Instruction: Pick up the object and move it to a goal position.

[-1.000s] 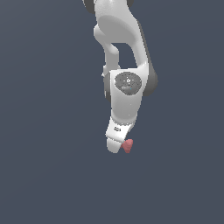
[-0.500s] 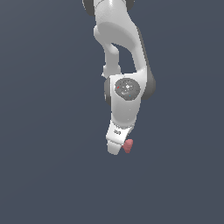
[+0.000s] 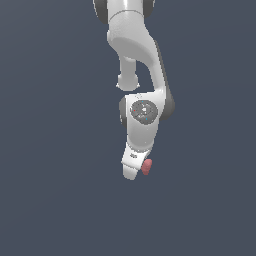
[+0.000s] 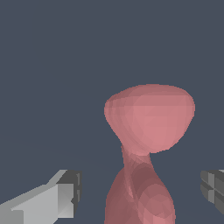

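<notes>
From across the room, the white arm (image 3: 142, 75) reaches down out of the top of the exterior view, and its gripper (image 3: 134, 170) hangs low over a flat dark grey-blue surface (image 3: 50, 200). From here only a small bit of the pinkish-red object (image 3: 146, 167) shows, poking out beside the gripper's tip on the exterior view's right. Its shape cannot be read from this side, and neither can the fingers; the white hand body covers them.

The wrist view fills in what that angle hides. There the object (image 4: 146, 144) takes up much of the picture: a broad rounded lobe, a thin waist below it, and a second lobe that runs out of the picture's edge. Its long axis runs away from the camera's near edge, lobe beyond lobe, leaning slightly. One finger (image 4: 57, 199), light grey with a darker pad, sits to one side of the nearer lobe, and the dark tip of the other finger (image 4: 214, 186) sits at the opposite side. Both stand clear of the object, with bare background showing between each tip and the pink surface, so the jaws are spread apart and grip nothing.

Whether the object rests on the surface I cannot tell.
</notes>
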{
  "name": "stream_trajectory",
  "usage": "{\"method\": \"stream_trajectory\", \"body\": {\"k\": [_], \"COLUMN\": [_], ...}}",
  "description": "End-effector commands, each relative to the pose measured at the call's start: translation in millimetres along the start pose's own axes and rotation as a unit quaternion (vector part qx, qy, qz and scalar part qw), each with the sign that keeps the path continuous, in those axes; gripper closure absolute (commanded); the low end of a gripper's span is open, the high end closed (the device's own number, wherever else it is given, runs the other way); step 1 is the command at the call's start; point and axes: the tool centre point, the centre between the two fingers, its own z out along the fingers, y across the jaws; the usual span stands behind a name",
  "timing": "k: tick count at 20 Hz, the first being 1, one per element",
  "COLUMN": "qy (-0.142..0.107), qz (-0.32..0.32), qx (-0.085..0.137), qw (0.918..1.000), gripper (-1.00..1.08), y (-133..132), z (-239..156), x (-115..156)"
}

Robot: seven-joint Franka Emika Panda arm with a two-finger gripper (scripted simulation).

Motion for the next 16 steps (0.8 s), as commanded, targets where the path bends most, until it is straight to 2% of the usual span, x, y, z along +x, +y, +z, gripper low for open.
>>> {"method": "stream_trajectory", "body": {"k": [1,16], "qy": [0.000,0.000], "qz": [0.000,0.000], "qx": [-0.001,-0.001], "qw": [1.0000,1.0000], "gripper": [1.08,1.08], "y": [0.8,-0.8], "z": [-0.5,-7.1], "x": [0.3,-0.5]}}
